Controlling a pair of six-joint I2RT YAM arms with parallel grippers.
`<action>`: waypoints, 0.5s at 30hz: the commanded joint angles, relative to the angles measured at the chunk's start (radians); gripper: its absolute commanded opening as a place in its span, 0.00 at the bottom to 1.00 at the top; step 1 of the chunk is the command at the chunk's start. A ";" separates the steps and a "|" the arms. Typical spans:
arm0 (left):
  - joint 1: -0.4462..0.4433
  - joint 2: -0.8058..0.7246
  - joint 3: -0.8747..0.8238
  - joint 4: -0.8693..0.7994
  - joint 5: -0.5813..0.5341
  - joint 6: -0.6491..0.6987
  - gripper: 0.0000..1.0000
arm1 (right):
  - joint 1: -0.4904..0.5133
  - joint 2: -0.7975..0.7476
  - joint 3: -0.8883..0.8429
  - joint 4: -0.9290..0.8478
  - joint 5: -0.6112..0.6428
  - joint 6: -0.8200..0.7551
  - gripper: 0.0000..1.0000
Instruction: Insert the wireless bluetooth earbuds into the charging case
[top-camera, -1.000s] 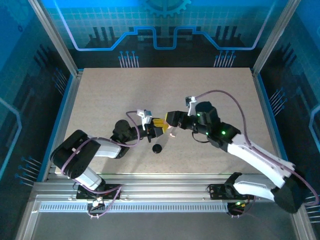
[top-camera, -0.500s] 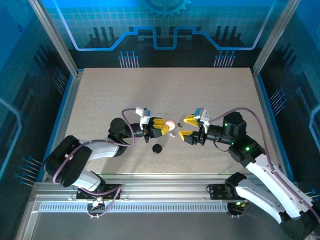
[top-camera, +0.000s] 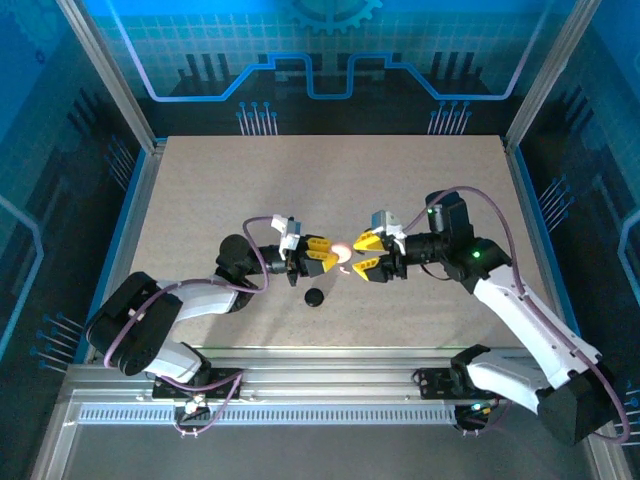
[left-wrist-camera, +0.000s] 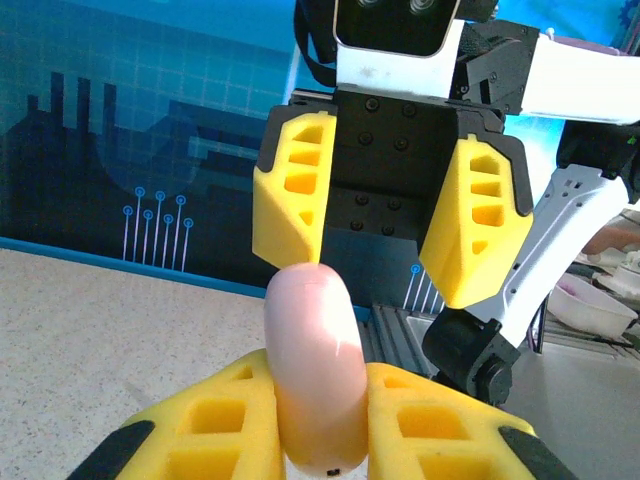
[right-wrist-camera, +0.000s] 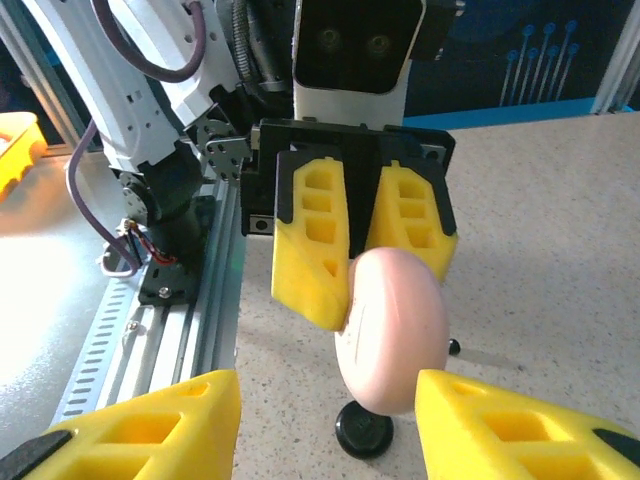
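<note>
Case body (top-camera: 342, 249), pink, is pinched on edge in your left gripper (top-camera: 333, 256), facing your half-open right gripper (top-camera: 359, 256); this looks like a handover, so next close the right squarely across it.

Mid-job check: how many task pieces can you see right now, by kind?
Pink case body: 1, held by the left gripper
Black round cap: 1
Tiny dark bit, likely an earbud: 1
Small pink piece on the table: 1
Total: 4
</note>
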 joint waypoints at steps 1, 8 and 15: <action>-0.007 -0.017 0.033 0.030 0.021 0.026 0.13 | 0.012 0.037 0.036 -0.040 -0.046 -0.049 0.48; -0.008 -0.024 0.029 0.030 0.011 0.037 0.13 | 0.025 0.110 0.085 -0.059 -0.043 -0.073 0.43; -0.007 -0.029 0.034 0.030 0.014 0.036 0.13 | 0.034 0.149 0.123 -0.093 -0.015 -0.103 0.41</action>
